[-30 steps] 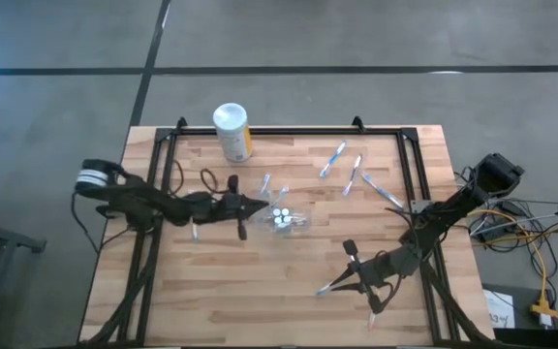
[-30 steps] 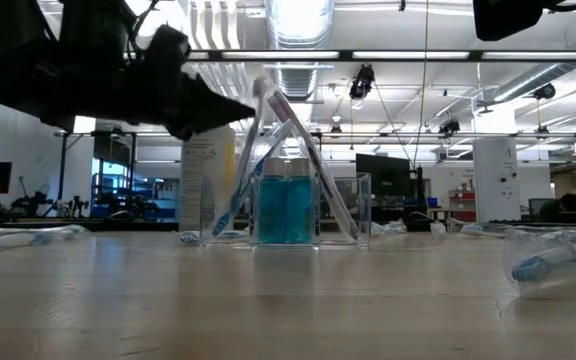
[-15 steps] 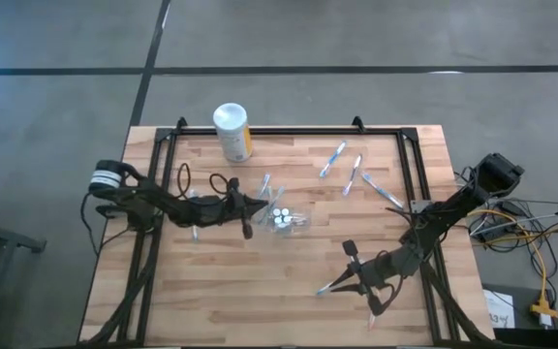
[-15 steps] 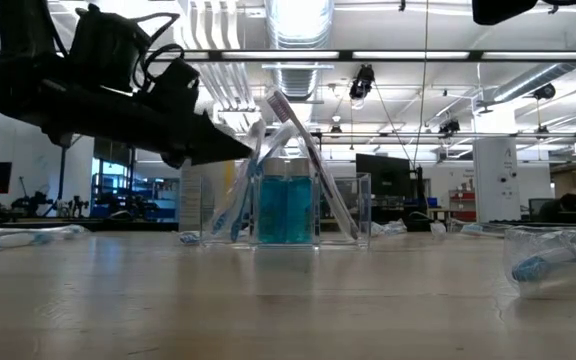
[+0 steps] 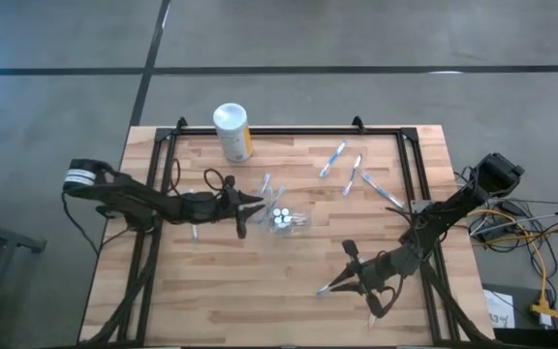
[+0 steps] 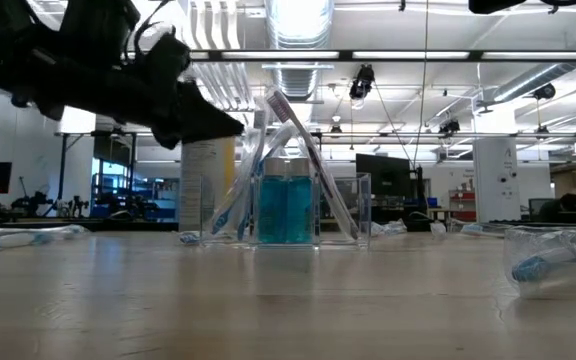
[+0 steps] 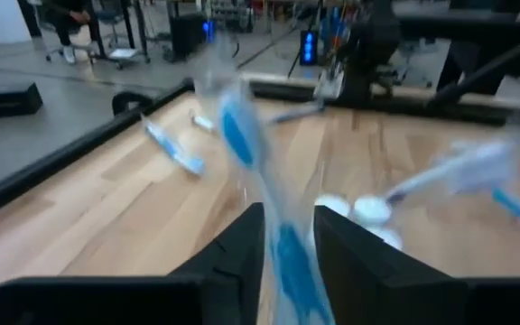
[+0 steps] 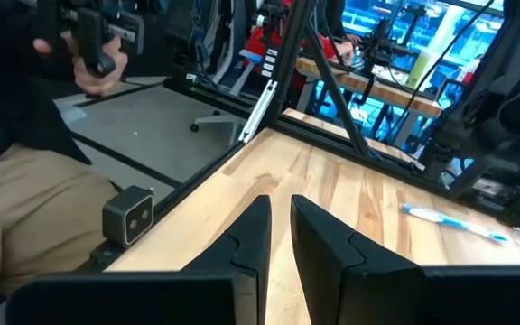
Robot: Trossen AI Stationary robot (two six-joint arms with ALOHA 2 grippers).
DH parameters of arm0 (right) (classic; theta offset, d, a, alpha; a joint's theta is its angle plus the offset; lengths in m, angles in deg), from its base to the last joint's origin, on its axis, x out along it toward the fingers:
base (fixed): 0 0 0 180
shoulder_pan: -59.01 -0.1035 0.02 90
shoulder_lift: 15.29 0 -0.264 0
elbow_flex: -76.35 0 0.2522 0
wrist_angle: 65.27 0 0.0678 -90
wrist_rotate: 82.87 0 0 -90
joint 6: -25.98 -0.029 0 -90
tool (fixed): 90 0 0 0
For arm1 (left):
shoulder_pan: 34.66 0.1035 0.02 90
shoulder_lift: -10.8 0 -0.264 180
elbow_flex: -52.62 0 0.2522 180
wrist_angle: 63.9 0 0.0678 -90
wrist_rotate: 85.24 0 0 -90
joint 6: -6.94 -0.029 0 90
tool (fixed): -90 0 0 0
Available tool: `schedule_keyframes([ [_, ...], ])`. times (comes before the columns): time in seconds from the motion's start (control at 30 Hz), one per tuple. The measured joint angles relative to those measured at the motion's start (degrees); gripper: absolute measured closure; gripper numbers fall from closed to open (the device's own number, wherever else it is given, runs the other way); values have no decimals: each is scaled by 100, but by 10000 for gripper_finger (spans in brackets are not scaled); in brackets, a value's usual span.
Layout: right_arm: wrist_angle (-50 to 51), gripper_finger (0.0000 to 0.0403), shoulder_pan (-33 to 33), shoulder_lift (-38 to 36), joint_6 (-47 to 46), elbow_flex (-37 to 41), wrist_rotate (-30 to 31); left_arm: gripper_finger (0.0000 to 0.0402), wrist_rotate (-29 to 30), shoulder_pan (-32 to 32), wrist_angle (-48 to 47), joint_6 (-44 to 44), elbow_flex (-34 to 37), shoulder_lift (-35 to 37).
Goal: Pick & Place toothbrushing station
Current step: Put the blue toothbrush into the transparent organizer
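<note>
Pulled back a little, the left end effector [image 5: 251, 202] is open and empty, a thin white and light-blue toothbrush [image 7: 258, 194] leaning in the clear plastic cup [image 5: 283, 219] just beside it.

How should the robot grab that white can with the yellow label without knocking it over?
Probably from above, fingers astride the white canister near its upper body: it stands upright at the table's far edge, round-sided, with free wood on both sides for the fingers.

No text is legible anywhere (canister [image 5: 232, 131] label included).
</note>
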Motion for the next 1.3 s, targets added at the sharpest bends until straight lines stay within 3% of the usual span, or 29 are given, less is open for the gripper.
schedule_keyframes([
  [0.17, 1, 360, 0, 0, -8, 0, 0, 276, -217, -237, -425, 51, -134, 1076],
  [0.3, -1, 360, 13, 0, 91, -2, 0, 282, -917, -511, -2077, 850, -551, 2221],
  [0.43, -4, 360, 64, 0, 88, -51, 2, 321, -1159, -1111, -4435, 860, -1097, 3157],
  [0.53, 4, 360, 129, 0, 29, -98, 17, 365, -705, -1748, -5197, 505, -1145, 3599],
  [0.6, -4, 360, 222, 0, -202, -137, 17, 390, -258, -2106, -5075, 457, -991, 3823],
  [0.73, 306, 360, 522, -44, -618, -254, 116, 393, 433, -2484, -4329, 438, -378, 4009],
  [0.87, 2628, 361, 928, -641, -914, -813, 740, 398, 483, -2359, -3258, 424, 392, 3932],
  [0.97, 4653, 369, 1390, -1097, -1090, -1456, 736, 398, 148, -2039, -2363, 132, 932, 3831],
  [1.03, 5429, 377, 1728, -1262, -892, -1787, 575, 399, -179, -1689, -1758, -4, 1268, 3737],
  [1.17, 6138, 385, 2530, -1353, 28, -2249, -534, 399, -591, -690, -1073, 359, 1800, 3674],
  [1.3, 7039, 385, 3383, -1228, 230, -2665, -796, 400, -1254, 68, -1237, 596, 1930, 3691],
])
